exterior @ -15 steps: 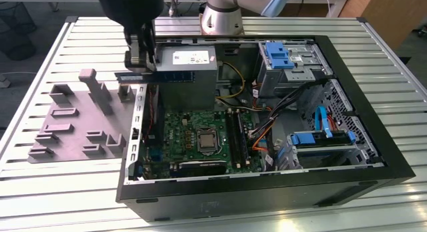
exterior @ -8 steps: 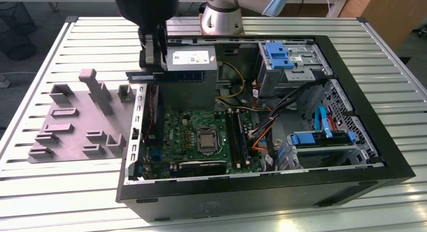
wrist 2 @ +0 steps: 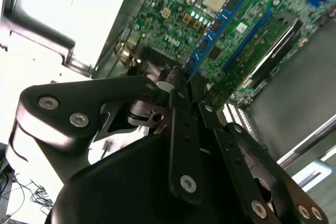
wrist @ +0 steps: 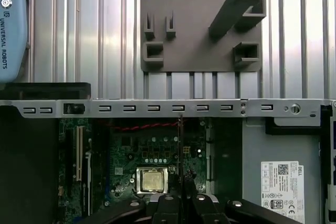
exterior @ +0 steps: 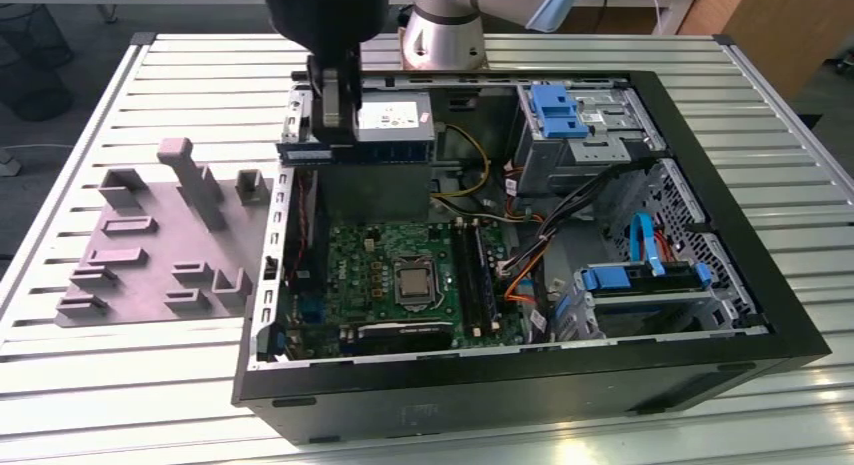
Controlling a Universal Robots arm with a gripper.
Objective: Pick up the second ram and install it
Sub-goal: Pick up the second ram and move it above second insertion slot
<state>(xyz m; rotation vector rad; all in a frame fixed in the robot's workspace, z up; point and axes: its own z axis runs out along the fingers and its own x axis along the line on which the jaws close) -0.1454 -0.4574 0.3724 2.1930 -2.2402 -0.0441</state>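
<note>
1. Exterior view: the gripper (exterior: 334, 135) hangs over the far left part of the open computer case (exterior: 534, 395), well above the motherboard (exterior: 374, 270).
2. Its fingers (wrist 2: 184, 108) are pressed onto the second ram (exterior: 380, 151), pinching its flat faces. The grip looks off-centre, nearer the stick's end at the exterior view's left.
3. The stick is airborne and roughly level, long edge down, touching nothing but the fingers. In the first wrist view it shows edge-on as a thin line (wrist: 181, 140) beside the processor socket (wrist: 152, 179).
4. The memory slots (exterior: 477, 275) lie right of the socket, well apart from the stick. The grey holder tray (exterior: 147, 245) sits outside the case, on the exterior view's left.
5. Judgement: this step calls for keeping the stick parallel to its slot, contact edge square and downward, with no tilt along its length.
6. I cannot tell the notch side or the latch positions.
7. Risk: the cable bundle (exterior: 534, 255) sits just right of the slots, and an off-centre grip may let the free end rock under pressure.
</note>
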